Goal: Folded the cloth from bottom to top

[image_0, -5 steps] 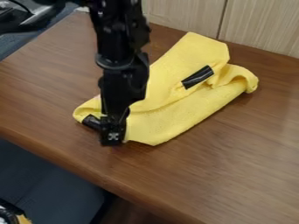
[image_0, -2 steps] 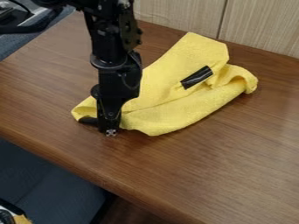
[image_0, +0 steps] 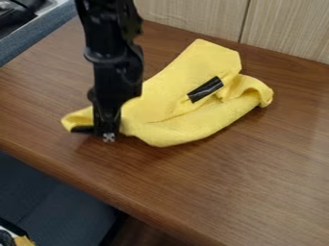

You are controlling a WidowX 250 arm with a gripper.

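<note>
Downward over a brown table [image_0: 212, 187], the black gripper [image_0: 107, 133] points at the near left edge of a yellow cloth [image_0: 173, 103]; its grip is narrow and holding the cloth. The cloth lies rumpled, partly folded, bearing a black strip [image_0: 206, 90], before a wood-grain panel [image_0: 193, 17].

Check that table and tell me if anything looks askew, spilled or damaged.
The yellow fabric cloth lies bunched and unevenly folded on the brown wooden table, its right end curled up rather than flat. A shiny black strip, perhaps tape, sits slantwise on it. I see no spill.
</note>
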